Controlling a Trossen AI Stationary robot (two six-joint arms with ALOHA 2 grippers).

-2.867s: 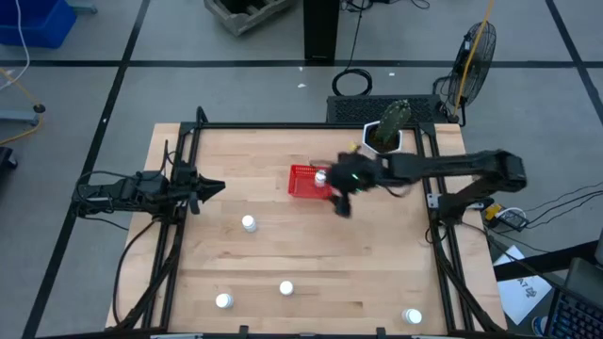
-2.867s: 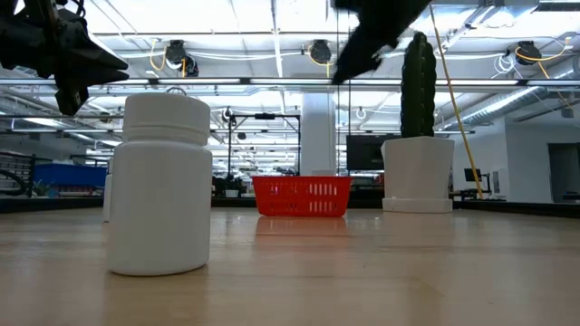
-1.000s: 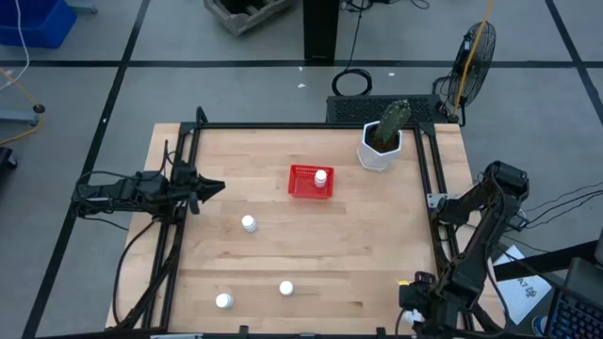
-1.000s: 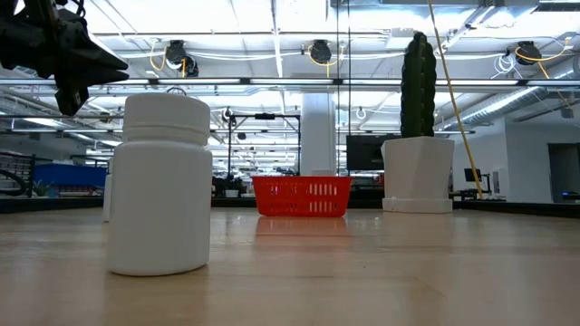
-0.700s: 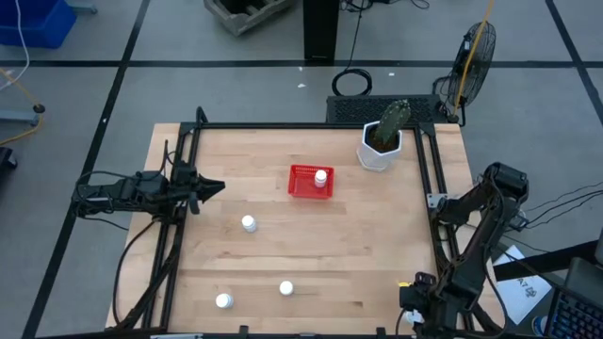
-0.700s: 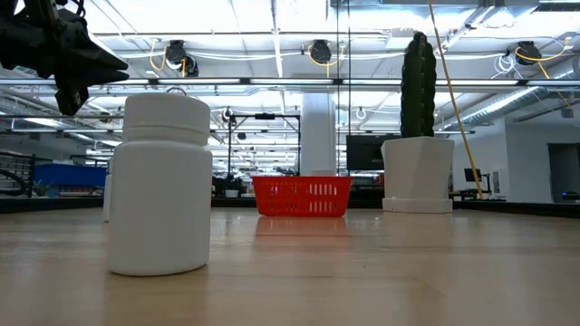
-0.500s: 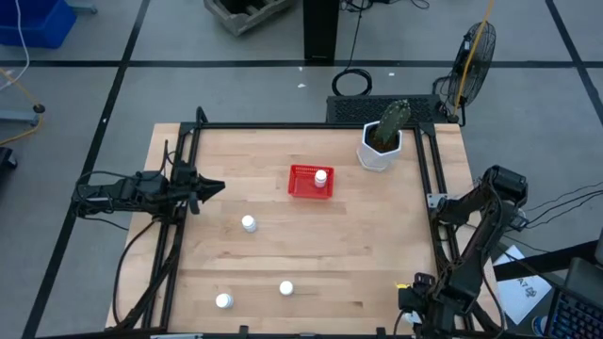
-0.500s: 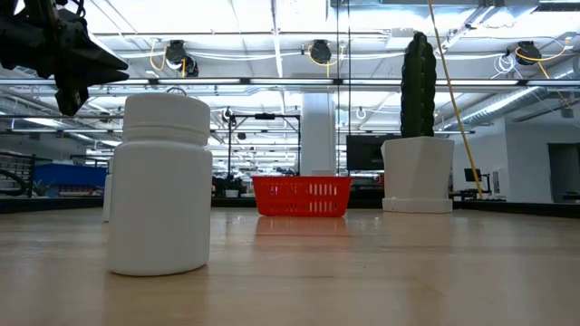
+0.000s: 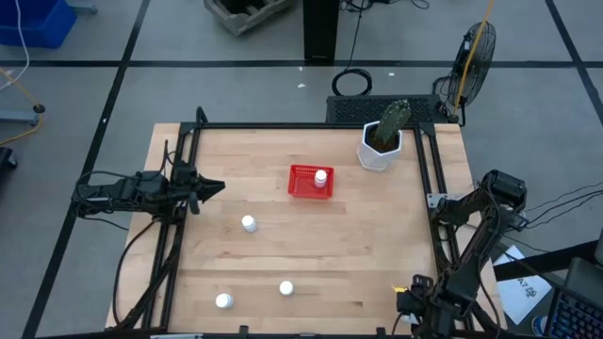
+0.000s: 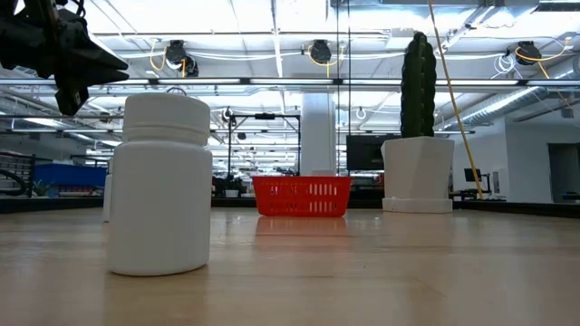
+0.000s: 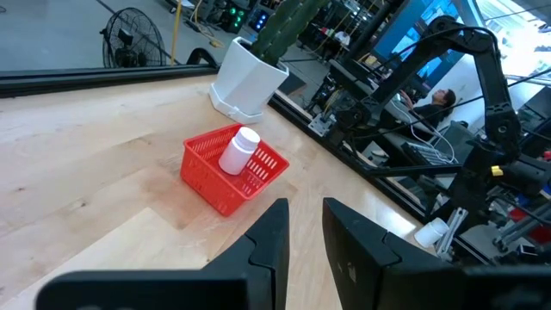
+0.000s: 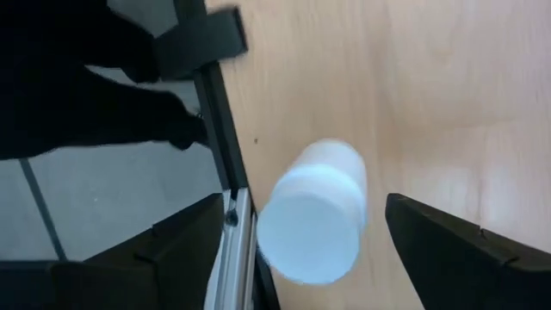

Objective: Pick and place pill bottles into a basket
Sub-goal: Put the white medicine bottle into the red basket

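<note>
From above, the right gripper (image 9: 407, 309) is hanging over the table's near right corner, hiding the pill bottle it is probably after. The left gripper (image 9: 209, 187) is waiting at the left edge. One pill bottle (image 9: 321, 177) is lying in the red basket (image 9: 300, 182); four more (image 9: 249, 223) are standing loose.

At table height, a pill bottle (image 10: 160, 185) is looming near, the basket (image 10: 302, 196) far behind.

The left wrist view is showing the narrowly parted fingers (image 11: 269, 250) grasping nothing.

The right wrist view is showing fingers (image 12: 452, 250) spread either side of a pill bottle (image 12: 313, 213), not yet gripping.

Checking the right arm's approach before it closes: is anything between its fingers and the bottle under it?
Nothing visible. In the right wrist view the bottle stands upright on the table between the open right gripper's fingers, close to the table's edge rail.
</note>
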